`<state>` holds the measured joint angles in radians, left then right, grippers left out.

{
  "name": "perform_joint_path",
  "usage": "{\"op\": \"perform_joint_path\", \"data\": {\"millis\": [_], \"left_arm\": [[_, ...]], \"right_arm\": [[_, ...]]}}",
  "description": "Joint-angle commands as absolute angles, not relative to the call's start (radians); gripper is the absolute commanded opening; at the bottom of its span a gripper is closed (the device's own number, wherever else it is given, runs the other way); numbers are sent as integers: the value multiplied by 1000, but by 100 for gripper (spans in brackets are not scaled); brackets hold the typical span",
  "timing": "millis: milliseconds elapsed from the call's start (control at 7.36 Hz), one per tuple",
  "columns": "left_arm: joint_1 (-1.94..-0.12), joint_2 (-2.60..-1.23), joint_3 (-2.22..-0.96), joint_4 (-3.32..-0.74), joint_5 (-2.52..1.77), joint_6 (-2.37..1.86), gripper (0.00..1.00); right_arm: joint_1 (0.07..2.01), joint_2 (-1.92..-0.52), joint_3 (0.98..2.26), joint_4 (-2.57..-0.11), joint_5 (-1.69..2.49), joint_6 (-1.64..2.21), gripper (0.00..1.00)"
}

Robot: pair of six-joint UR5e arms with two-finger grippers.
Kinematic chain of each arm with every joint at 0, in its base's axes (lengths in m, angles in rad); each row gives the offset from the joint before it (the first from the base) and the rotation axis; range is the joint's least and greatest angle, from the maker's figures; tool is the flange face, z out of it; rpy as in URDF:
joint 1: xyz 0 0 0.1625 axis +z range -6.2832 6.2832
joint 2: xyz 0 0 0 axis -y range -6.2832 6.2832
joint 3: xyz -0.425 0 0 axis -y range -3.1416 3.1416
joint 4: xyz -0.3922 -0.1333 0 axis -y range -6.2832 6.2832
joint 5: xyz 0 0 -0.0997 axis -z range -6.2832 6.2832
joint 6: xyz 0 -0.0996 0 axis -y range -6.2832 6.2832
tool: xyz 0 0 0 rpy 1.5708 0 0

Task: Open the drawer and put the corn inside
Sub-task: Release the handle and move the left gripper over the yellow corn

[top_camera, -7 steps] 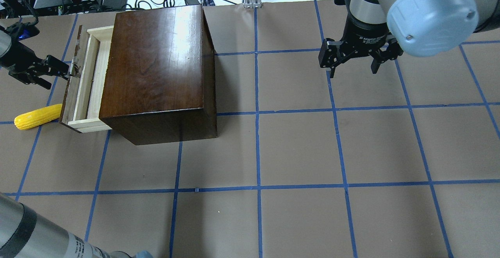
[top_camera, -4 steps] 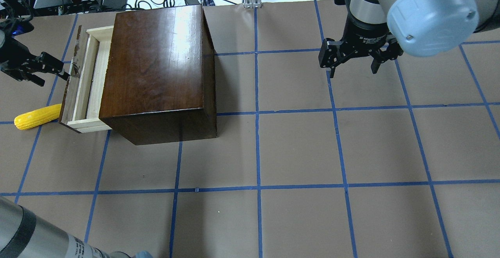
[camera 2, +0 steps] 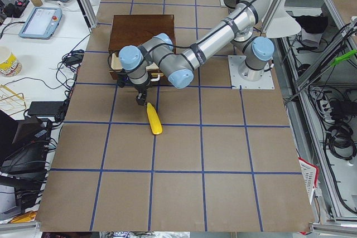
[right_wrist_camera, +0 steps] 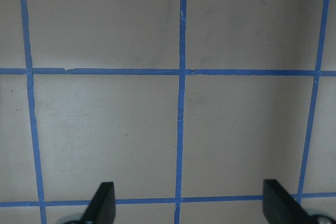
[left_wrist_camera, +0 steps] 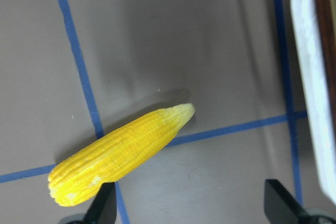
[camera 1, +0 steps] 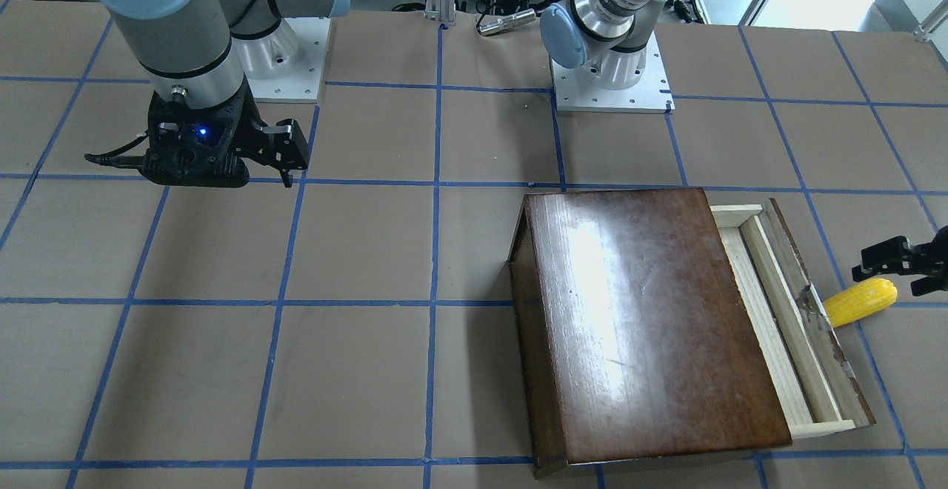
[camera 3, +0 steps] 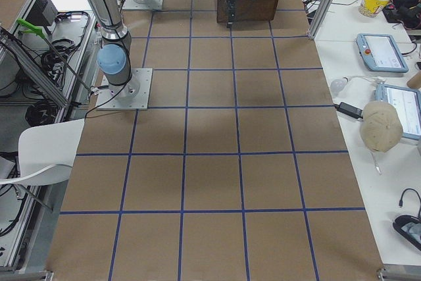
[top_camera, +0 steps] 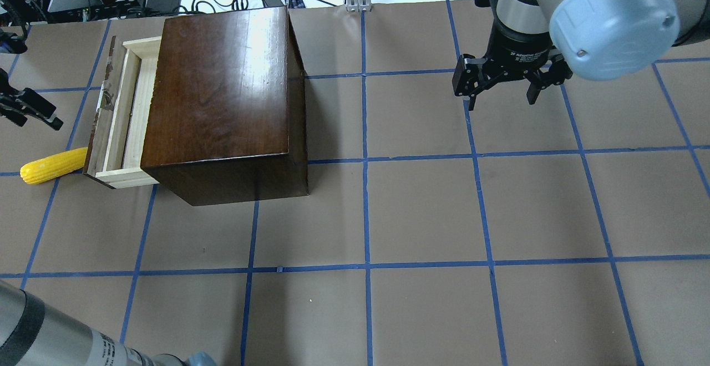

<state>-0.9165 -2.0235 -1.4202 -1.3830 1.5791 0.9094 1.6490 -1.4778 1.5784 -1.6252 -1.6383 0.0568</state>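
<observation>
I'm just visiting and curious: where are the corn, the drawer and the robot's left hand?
corn (top_camera: 52,165): overhead view, middle of the cob.
drawer (top_camera: 117,116): overhead view, its pale wooden front rail.
left hand (left_wrist_camera: 189,200): left wrist view, midway between its fingertips.

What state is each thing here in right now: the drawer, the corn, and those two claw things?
drawer: pulled partway out of the box, visible part holds nothing.
corn: lying on the table beside the drawer front, not held.
left gripper: open, empty, over the table by the corn.
right gripper: open, empty, above bare table.
box: standing on the table.
</observation>
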Motion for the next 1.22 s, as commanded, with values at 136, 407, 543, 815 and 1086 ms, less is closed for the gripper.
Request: {"op": "perform_joint_path", "data": {"millis": [136, 407, 543, 815, 1086], "left_arm": [[-879, -2040, -1449, -1364, 1615, 1177, 100], [-868, -2049, -1549, -1143, 1658, 1346, 100], [-867, -2049, -1609, -1062, 1673, 1462, 100], [-867, -2048, -1658, -983, 1712, 1668, 100], [-867, -2068, -1648, -983, 1701, 1785, 100]], "right_arm": [[1649, -1477, 1578, -1624, -1638, 57, 100], [1649, -1477, 1578, -1624, -1638, 57, 100], [1649, -1477, 1578, -1624, -1638, 57, 100], [1649, -1479, 1578, -1624, -1638, 57, 100], [1649, -1477, 1578, -1624, -1638, 57, 100]]}}
